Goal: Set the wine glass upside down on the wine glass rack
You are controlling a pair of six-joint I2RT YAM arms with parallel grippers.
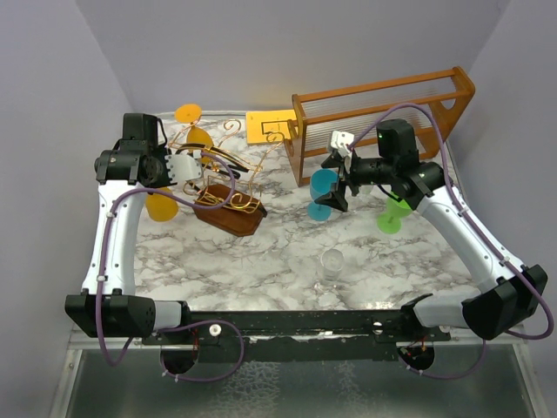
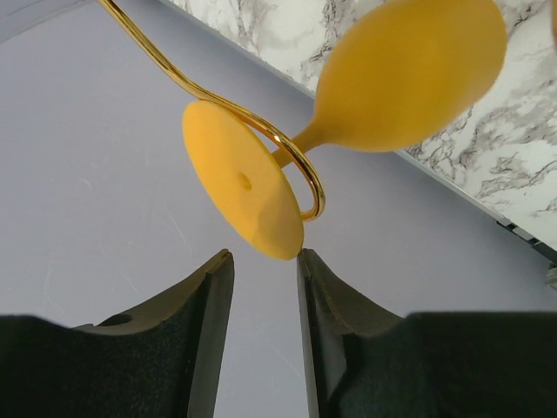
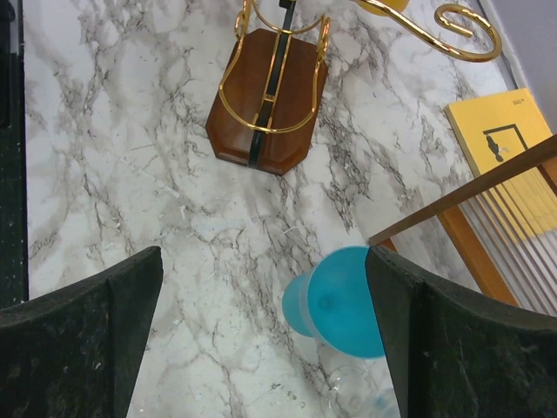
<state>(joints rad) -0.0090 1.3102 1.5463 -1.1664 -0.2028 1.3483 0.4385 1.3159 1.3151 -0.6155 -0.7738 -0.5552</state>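
Observation:
An orange wine glass (image 2: 409, 74) hangs upside down on a curly gold arm of the wine glass rack (image 1: 231, 213), its round foot (image 2: 244, 187) caught in the wire hook. My left gripper (image 2: 265, 254) is just below that foot. Its jaws stand a little apart with nothing between them, and the foot's rim sits at the right fingertip (image 2: 306, 261). In the top view the left gripper (image 1: 187, 165) is at the rack's left side. My right gripper (image 3: 261, 261) hangs wide open over the marble, with a blue glass (image 3: 335, 300) close to its right finger.
A second orange glass (image 1: 161, 205) stands left of the rack. The blue glass (image 1: 324, 190), a green glass (image 1: 393, 213) and a clear glass (image 1: 332, 261) stand on the marble table (image 1: 278, 252). A large wooden frame (image 1: 383, 113) and a yellow card (image 1: 265, 126) sit at the back.

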